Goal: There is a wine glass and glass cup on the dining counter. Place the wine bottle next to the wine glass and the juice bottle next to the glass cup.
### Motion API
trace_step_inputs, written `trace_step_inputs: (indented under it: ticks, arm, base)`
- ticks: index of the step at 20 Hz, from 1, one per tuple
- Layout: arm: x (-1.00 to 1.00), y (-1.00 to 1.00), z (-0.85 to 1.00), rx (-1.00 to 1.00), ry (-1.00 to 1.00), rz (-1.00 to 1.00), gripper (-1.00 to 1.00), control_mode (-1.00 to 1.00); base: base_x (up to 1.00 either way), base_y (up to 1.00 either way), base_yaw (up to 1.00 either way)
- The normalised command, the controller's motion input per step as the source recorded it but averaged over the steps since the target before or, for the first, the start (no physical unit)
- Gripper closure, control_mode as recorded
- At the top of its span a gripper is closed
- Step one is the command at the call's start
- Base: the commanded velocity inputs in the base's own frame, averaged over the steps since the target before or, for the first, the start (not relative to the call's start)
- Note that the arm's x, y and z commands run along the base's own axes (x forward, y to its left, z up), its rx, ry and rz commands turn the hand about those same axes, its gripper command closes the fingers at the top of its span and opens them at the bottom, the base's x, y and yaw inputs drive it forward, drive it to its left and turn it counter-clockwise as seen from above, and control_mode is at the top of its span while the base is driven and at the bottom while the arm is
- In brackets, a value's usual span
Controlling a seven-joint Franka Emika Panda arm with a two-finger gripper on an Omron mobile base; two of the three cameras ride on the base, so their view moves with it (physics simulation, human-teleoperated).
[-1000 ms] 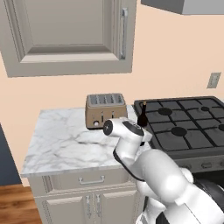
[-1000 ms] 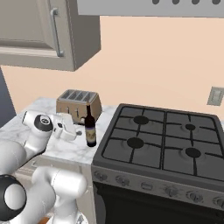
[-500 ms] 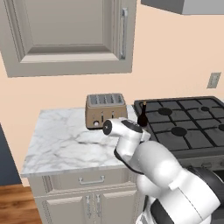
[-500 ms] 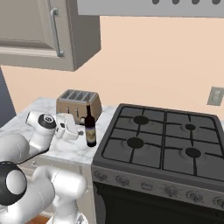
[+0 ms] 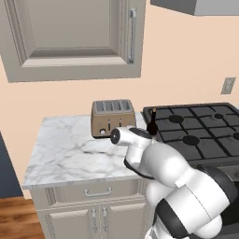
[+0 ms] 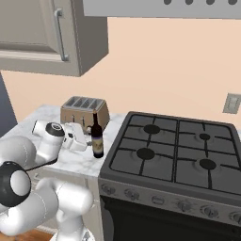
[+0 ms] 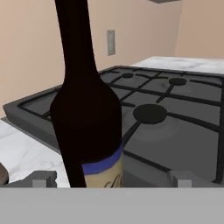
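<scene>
Closing in on the bottle

Over the last second my arm pushed further out over the small marble counter [image 5: 70,149], toward 3 o'clock in the right base view. My gripper [image 6: 87,140] closed the gap to the wine bottle [image 6: 97,136]; it had been a little way off to the bottle's 9 o'clock, and it ended just beside the bottle's body. My forearm, which had lain lower across the counter's front edge, rose and reached further in.
</scene>
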Motion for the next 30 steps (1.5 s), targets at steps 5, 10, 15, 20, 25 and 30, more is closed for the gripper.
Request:
trace_step_inputs:
  ticks: [5, 10, 15, 20, 25, 30]
  arm:
    - [0.08, -0.01, -0.13, 0.00, 0.00, 0.00, -1.00, -1.00]
    - [0.07, -0.06, -0.10, 0.00, 0.00, 0.00, -1.00, -1.00]
    - [0.09, -0.11, -0.07, 0.00, 0.00, 0.00, -1.00, -1.00]
    - [0.10, -0.07, -0.07, 0.00, 0.00, 0.00, -1.00, -1.00]
    - [0.12, -0.06, -0.05, 0.00, 0.00, 0.01, -1.00, -1.00]
    - [0.12, -0.07, -0.03, 0.00, 0.01, 0.02, -1.00, -1.00]
  base:
    - [0.00, 0.00, 0.00]
    - [0.00, 0.00, 0.00]
    - [0.00, 0.00, 0.00]
    - [0.00, 0.00, 0.00]
    - [0.00, 0.00, 0.00]
    - [0.00, 0.00, 0.00]
